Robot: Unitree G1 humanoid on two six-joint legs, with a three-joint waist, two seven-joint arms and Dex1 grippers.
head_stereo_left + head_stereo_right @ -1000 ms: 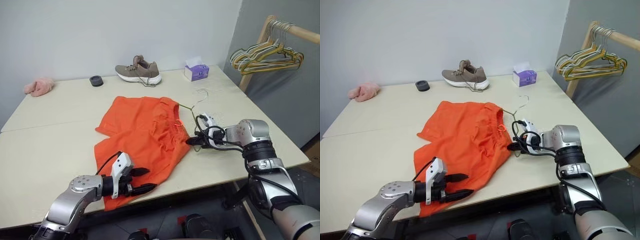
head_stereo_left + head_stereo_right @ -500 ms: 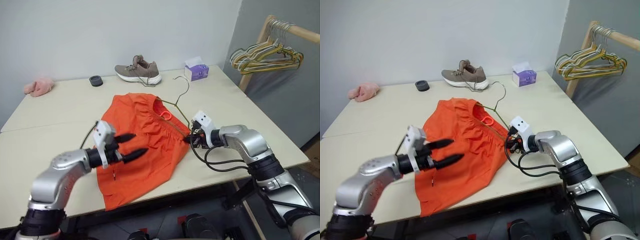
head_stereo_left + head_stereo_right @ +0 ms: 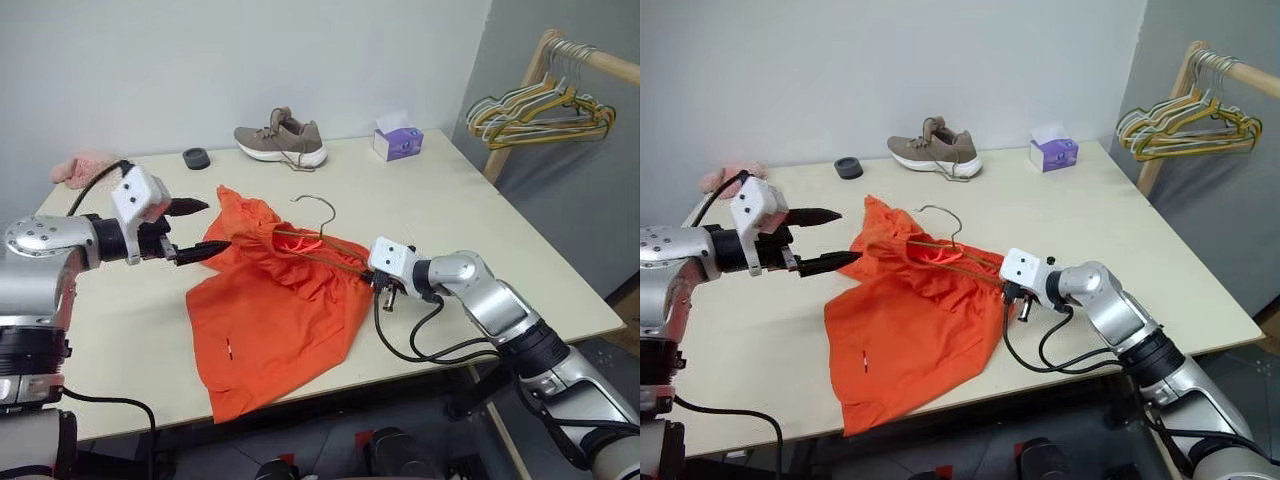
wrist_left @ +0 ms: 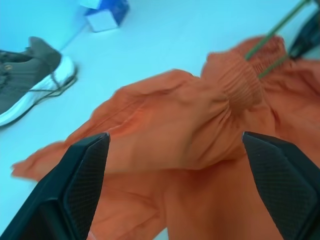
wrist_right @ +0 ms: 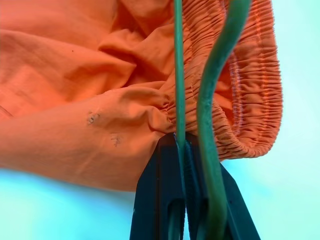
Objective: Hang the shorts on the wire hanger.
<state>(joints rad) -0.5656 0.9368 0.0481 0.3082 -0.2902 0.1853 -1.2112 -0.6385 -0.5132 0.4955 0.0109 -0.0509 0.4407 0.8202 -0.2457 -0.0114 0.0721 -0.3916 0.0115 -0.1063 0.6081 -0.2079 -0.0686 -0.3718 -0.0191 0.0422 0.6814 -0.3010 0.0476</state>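
The orange shorts [image 3: 280, 310] lie crumpled mid-table, their gathered waistband [image 4: 240, 85] bunched up and raised. The wire hanger [image 3: 318, 206] runs through that waistband, its hook standing above the fabric. My right gripper [image 3: 379, 284] is shut on the hanger's wire [image 5: 179, 90] at the shorts' right edge. My left gripper [image 3: 213, 226] is open at the raised left corner of the shorts. The fabric [image 4: 165, 115] lies just ahead of its spread fingers [image 4: 85, 170], and the lower fingertip [image 3: 854, 258] is at the cloth's edge.
A brown sneaker [image 3: 280, 140], a purple tissue box [image 3: 398, 140], a black round object [image 3: 197, 158] and a pink cloth [image 3: 78, 166] sit along the table's far side. A wooden rack with several hangers [image 3: 540, 105] stands right of the table [image 3: 520, 250].
My left gripper rose from the shorts' near hem to their upper left corner and opened wider. My right wrist rolled, tipping the hanger up so the hook and waistband lifted off the table.
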